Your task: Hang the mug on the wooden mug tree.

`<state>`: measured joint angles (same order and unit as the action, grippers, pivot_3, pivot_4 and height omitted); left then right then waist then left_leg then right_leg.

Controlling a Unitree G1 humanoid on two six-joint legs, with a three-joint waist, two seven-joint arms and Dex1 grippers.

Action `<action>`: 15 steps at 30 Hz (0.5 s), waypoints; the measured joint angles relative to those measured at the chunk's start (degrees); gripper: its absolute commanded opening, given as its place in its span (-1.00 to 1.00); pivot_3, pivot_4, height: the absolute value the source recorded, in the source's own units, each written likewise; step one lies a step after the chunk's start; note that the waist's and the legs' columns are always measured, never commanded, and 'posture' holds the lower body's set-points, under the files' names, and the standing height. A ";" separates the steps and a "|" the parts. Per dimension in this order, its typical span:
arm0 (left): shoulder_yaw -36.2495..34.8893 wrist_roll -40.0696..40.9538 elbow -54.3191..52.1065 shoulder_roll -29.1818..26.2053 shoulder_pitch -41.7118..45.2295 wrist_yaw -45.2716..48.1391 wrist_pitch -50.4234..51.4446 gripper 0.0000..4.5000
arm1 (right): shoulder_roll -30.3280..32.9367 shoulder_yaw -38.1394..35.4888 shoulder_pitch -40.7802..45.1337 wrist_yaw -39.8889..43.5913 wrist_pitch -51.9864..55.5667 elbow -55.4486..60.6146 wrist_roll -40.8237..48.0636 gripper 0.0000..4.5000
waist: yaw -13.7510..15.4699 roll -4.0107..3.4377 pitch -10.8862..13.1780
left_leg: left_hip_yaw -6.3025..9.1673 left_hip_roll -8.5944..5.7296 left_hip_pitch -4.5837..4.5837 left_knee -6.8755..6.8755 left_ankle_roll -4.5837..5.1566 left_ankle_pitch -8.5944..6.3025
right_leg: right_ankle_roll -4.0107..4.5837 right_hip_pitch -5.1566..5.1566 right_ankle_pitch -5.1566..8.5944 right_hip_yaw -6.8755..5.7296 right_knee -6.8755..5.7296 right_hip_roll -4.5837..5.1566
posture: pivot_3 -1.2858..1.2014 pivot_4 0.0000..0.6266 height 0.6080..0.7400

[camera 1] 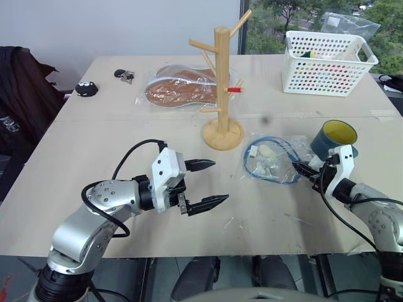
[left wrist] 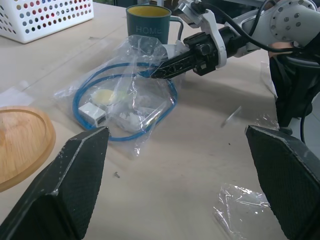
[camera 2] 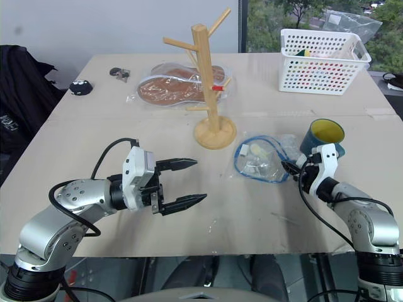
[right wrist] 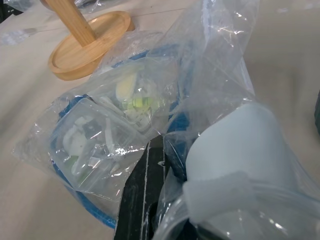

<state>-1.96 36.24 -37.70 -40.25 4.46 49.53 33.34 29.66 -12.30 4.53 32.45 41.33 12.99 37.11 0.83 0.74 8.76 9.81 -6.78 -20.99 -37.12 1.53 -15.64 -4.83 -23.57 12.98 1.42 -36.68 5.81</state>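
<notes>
The teal-blue mug (camera 1: 334,139) with its yellow inside stands upright at the right of the table, and "HOME" reads on its side (left wrist: 148,29). The wooden mug tree (camera 1: 221,82) stands mid-table on its round base (right wrist: 90,45), bearing one red-tipped peg. Between them lies a clear plastic bag (camera 1: 272,160) holding a blue cable and small white parts. My right gripper (camera 1: 297,166) is just in front of the mug, shut on the bag's edge (left wrist: 156,75). My left gripper (camera 1: 219,181) hovers open near the table's front, left of the bag, holding nothing.
A white perforated basket (camera 1: 327,63) sits at the back right. Bagged brown insoles (camera 1: 179,88) lie behind the mug tree. Keys (camera 1: 124,75) and a small black object (camera 1: 87,89) rest at the back left. A scrap of clear plastic (left wrist: 240,205) lies near the front edge.
</notes>
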 measured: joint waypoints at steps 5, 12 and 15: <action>0.06 1.41 0.09 -0.49 1.52 0.59 0.37 1.00 | 3.68 -2.67 -5.08 3.51 4.99 6.23 6.70 -0.99 | 0.15 -0.07 0.07 | 0.04 0.00 -0.13 0.00 -0.01 0.01 | 0.00 -0.04 0.00 -0.05 0.07 0.02 | 0.03 -0.52 1.00; 0.65 4.62 0.17 -1.58 5.96 3.18 1.85 1.00 | 14.90 -16.09 -19.16 13.89 9.20 11.49 15.73 -0.99 | 0.22 -0.17 0.19 | -0.01 -0.02 -0.24 -0.06 0.22 -0.13 | -0.03 -0.03 0.00 -0.11 0.25 0.06 | 0.03 -0.52 1.00; 1.24 5.74 0.33 -1.94 7.84 4.54 2.43 1.00 | 17.67 -21.83 -23.70 17.49 9.74 11.43 16.69 -0.99 | 0.16 -0.21 0.22 | -0.03 -0.01 -0.24 -0.07 0.24 -0.14 | -0.04 -0.02 0.00 -0.10 0.24 0.06 | 0.03 -0.52 1.00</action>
<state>-0.72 41.98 -37.36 -42.19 12.30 54.07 35.77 47.33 -34.13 -19.17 49.94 51.06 24.42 53.80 0.99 0.54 8.99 9.77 -6.79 -21.23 -37.19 1.77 -15.78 -4.87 -23.59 12.98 1.32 -36.44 5.87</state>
